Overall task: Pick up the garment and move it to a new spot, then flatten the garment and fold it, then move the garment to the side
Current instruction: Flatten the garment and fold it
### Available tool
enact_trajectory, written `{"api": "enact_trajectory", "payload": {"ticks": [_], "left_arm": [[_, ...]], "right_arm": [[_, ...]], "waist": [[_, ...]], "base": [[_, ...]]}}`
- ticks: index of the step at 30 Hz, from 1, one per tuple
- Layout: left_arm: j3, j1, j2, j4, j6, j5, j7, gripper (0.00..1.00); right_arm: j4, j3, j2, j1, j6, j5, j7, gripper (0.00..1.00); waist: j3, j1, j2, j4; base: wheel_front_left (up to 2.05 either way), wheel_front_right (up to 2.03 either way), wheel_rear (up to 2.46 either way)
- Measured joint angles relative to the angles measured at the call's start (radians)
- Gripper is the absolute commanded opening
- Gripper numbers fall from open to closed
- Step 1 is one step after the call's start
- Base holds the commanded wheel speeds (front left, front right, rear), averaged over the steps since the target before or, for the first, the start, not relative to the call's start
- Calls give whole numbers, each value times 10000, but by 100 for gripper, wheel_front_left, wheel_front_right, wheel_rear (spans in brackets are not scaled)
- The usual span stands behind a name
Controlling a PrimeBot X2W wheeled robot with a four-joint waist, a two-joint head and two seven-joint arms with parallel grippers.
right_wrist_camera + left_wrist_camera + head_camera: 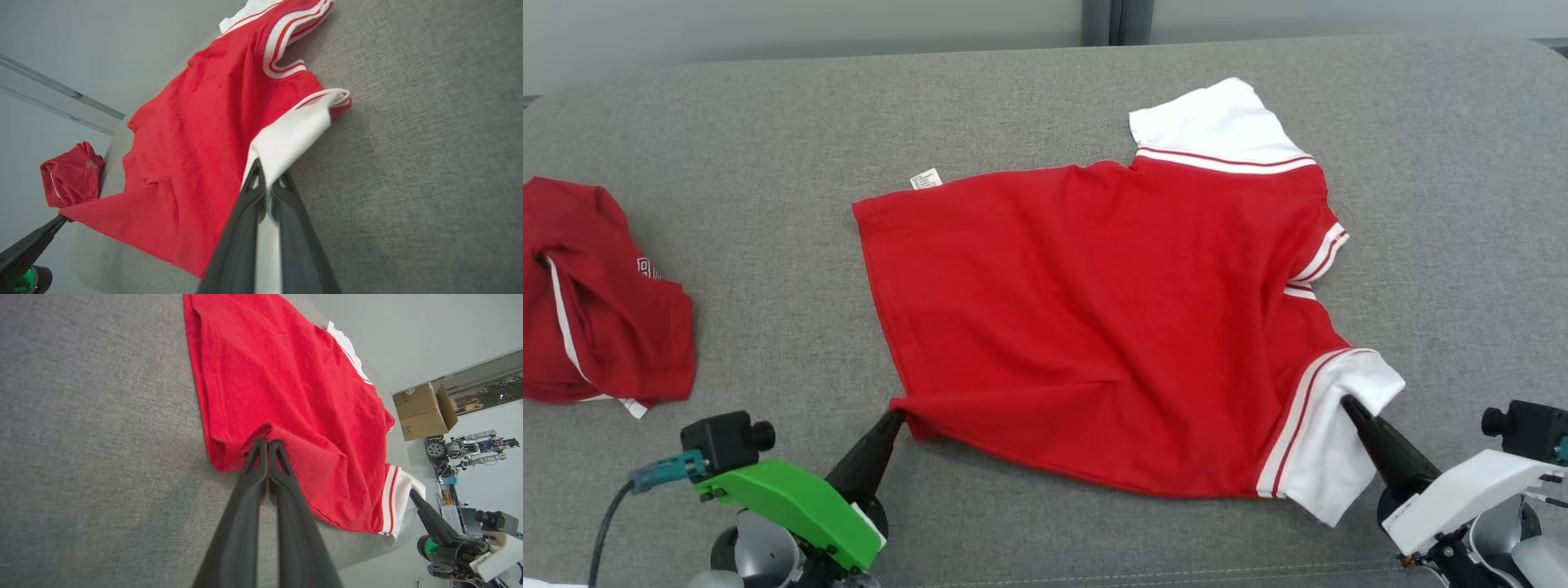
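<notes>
Grey woven surface [1029, 90] — creased red garment [1094, 327]

Support is a grey woven-fabric surface [1045, 90], padded look, rounded far corners, stitch line along the near edge. Two items on it.

1) red shirt [1094, 310], centre-right, spread mostly flat, hem towards the left, shoulders to the right. Soft creases across the body, near-left hem corner [907, 408] puckered. Far white sleeve [1217, 122] lies flat; near white sleeve [1339, 441] is rumpled, red-and-white stripe trim at both seams. Small white label [925, 178] pokes out at the far hem corner.

2) second red garment [596, 302], crumpled heap at the far left, well apart from the shirt, white piping and a small white print visible.
</notes>
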Motion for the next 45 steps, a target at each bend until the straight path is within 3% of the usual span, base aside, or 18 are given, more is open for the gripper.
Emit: {"api": "enact_trajectory", "payload": {"ticks": [5, 11, 21, 28, 36, 38, 41, 45], "left_arm": [[33, 56, 100, -307, -182, -25, -67, 0], [-472, 632, 838, -364, -230, -19, 688, 0], [-236, -165, 1290, -617, -274, -46, 1429, 0], [240, -2603, 1513, 132, -84, -416, 2541, 0], [1852, -8011, 1793, 849, 176, 702, 2403, 0], [2100, -9511, 1753, 972, 174, 857, 2011, 0], [2330, -10876, 1685, 1317, 165, 1243, 1396, 0], [2527, -11450, 1085, 1937, 6, 934, 813, 0]], "right_arm": [[-380, -245, -58, 545, 316, 608, -125, 0], [-675, -176, -393, 1409, 497, 1369, 272, 0], [-1294, -366, -314, 357, 573, 2021, 736, 0], [-1116, -731, 378, -2659, 470, 2847, 1329, 0], [-629, -1812, 1011, -7828, -934, 2800, 1386, 0], [-491, -2144, 1032, -9191, -1095, 2474, 1026, 0], [-142, -2418, 1325, -10677, -1055, 2174, 403, 0], [56, -2514, 1779, -11564, -418, 2121, -341, 0]], "waist": [[-21, 0, 0, 35], [29, 0, 0, 20], [571, 0, 0, -173], [1278, 0, 0, -305], [2282, 0, 0, -400], [2534, 0, 0, -405], [2797, 1, 0, -390], [2728, 1, 0, -349]], "base": [[0, 0, 0], [0, 0, 0], [0, 0, 0], [0, 0, 0], [0, 0, 0], [0, 0, 0], [0, 0, 0], [0, 0, 0]]}}
